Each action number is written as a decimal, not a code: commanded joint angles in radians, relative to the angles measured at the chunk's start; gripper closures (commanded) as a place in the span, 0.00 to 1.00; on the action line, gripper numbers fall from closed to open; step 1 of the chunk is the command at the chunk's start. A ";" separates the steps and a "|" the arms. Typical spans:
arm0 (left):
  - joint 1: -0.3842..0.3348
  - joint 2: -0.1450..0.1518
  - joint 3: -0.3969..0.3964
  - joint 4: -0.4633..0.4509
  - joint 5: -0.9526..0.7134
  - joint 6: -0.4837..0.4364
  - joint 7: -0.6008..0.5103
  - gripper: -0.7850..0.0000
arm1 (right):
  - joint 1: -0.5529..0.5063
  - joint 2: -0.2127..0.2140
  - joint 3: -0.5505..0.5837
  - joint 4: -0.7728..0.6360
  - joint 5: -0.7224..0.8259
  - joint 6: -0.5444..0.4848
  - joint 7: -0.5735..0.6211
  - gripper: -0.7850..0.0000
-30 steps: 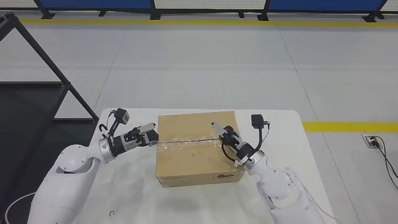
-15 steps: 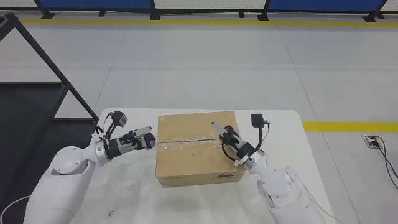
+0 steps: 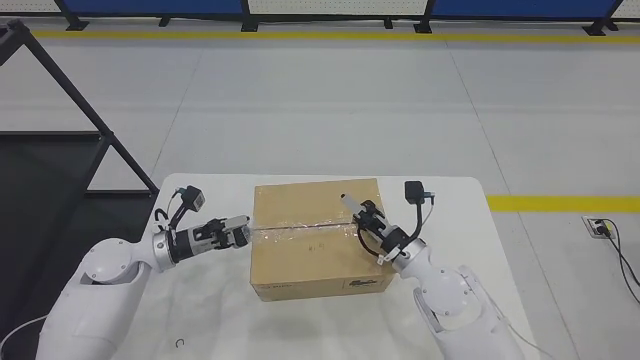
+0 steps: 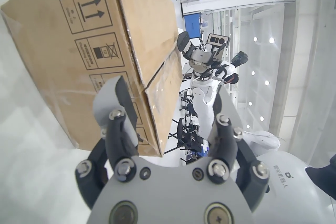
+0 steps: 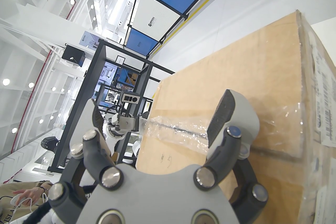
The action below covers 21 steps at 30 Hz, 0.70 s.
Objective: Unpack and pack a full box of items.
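The taped seam (image 3: 300,226) of the box (image 3: 312,260) lies lengthwise between the open left end effector (image 3: 238,230), beside its side, and the open right end effector (image 3: 357,212), over its top.

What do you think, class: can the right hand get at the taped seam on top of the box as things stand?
Probably yes. The right hand is open above the box, beside the taped seam, with nothing between them; the left hand is at its other end.
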 commanded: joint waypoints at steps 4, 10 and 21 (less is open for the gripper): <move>0.001 0.002 0.001 -0.004 0.006 -0.001 -0.002 0.80 | -0.003 -0.001 -0.001 0.001 0.002 -0.002 0.001 0.00; 0.002 0.003 0.006 -0.010 0.017 0.001 0.005 0.91 | -0.011 0.001 0.007 -0.004 0.002 -0.004 0.000 0.00; -0.005 0.003 0.000 -0.025 0.000 0.007 0.041 1.00 | -0.028 0.004 0.017 -0.012 -0.001 -0.005 0.014 0.00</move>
